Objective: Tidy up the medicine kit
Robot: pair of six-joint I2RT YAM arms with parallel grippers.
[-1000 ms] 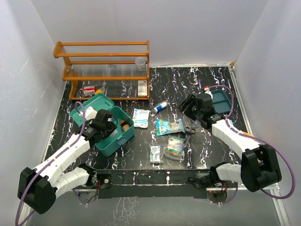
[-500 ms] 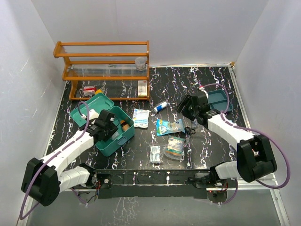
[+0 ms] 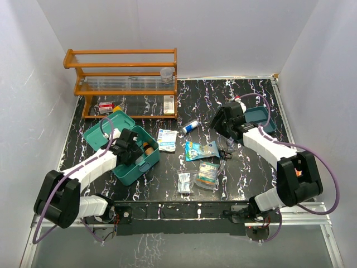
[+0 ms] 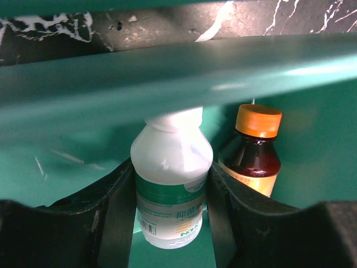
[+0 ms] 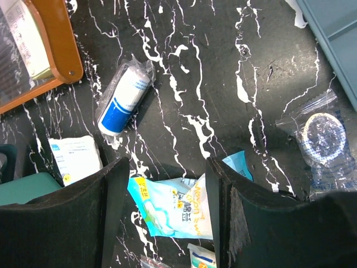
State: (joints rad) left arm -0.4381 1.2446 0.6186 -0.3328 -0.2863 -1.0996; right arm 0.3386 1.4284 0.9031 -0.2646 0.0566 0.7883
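Observation:
The medicine kit (image 3: 129,174), a teal box, stands open at the left with its lid (image 3: 102,134) thrown back. My left gripper (image 3: 134,149) reaches down inside it. In the left wrist view that gripper (image 4: 170,223) is shut on a white bottle (image 4: 172,173) with a green label, both fingers pressed to its sides. A brown bottle (image 4: 254,153) with an orange cap stands right beside it against the kit wall (image 4: 167,78). My right gripper (image 3: 221,124) hovers open over the table's middle, nothing between its fingers (image 5: 226,184), just above a light blue packet (image 5: 178,209).
A blue-and-white roll (image 5: 124,97), a white sachet (image 5: 75,157) and a clear bag with a ring (image 5: 321,134) lie near the right gripper. More packets (image 3: 207,175) lie nearer the front. A flat teal tray (image 3: 262,118) sits at the right, a wooden rack (image 3: 125,78) at the back left.
The right gripper has stayed over much the same spot, still open. The left gripper has stayed in the kit with the white bottle, its arm shifting a little.

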